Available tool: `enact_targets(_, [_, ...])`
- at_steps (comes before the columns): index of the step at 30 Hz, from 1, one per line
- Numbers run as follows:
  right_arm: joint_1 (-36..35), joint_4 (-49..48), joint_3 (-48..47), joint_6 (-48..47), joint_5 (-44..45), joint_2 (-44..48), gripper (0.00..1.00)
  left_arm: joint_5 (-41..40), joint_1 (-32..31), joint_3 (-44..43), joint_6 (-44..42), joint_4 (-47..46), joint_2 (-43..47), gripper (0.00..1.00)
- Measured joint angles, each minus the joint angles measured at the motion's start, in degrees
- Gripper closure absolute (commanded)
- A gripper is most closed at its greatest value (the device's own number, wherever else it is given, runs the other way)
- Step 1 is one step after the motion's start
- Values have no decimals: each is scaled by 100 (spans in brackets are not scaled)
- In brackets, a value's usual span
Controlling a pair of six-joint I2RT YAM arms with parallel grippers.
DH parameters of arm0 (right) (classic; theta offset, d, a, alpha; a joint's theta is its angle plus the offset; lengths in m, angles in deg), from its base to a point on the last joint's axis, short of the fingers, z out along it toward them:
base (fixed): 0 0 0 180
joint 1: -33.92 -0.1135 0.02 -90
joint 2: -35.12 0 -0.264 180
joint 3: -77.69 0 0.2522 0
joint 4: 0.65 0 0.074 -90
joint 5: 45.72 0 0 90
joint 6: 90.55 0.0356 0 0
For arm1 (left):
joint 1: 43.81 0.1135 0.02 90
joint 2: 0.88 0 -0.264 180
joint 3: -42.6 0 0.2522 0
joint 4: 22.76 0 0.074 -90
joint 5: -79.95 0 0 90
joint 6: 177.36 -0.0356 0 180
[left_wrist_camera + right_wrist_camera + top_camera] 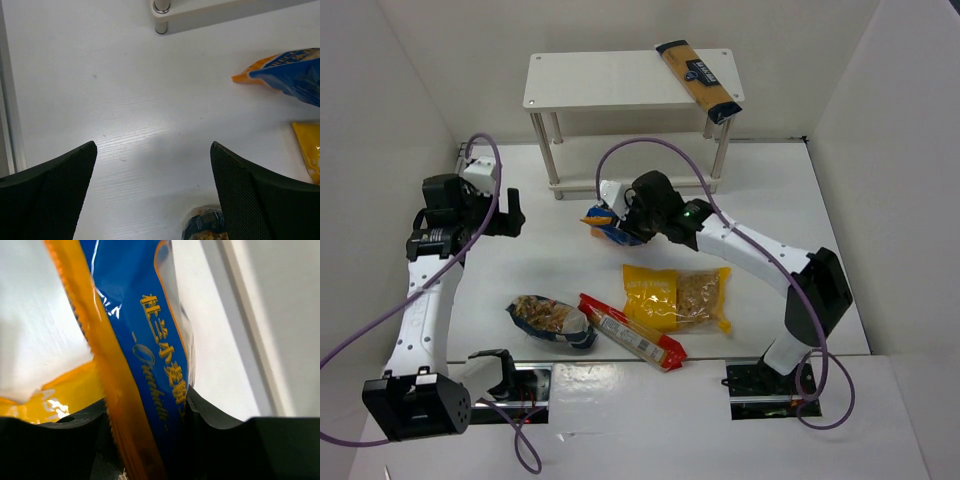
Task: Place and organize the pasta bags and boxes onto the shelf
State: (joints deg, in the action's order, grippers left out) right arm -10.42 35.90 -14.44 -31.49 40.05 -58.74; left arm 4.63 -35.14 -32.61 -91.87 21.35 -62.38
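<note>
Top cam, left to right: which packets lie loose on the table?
dark-blue clear bag → long red packet → yellow bag with clear window. Left out: blue-and-orange bag, clamped in the right gripper.

Looks like a robotics lab cell: plain white tabletop (pixel 550 262) boxed in by blank white panel walls (pixel 380 80), white-and-black left arm (pixel 420 310) and right arm (pixel 750 250) bolted down, purple cables (pixel 650 141) trailing.

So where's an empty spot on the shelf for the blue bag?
The shelf is bare on top from its left end to the long tan-and-navy packet on the right. The table between the left gripper and the shelf's legs is bare too. Crowded up front: dark-blue bag, red packet, yellow bag.
</note>
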Motion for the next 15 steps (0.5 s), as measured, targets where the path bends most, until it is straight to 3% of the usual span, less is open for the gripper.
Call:
enact_targets(9, [-997, -369, 850, -448, 1875, 704, 100, -293, 0, 85, 44, -181, 0, 0])
enact_targets(15, [-1543, -841, 1436, -811, 2415, 988, 100, -426, 0, 125, 44, -195, 0, 0])
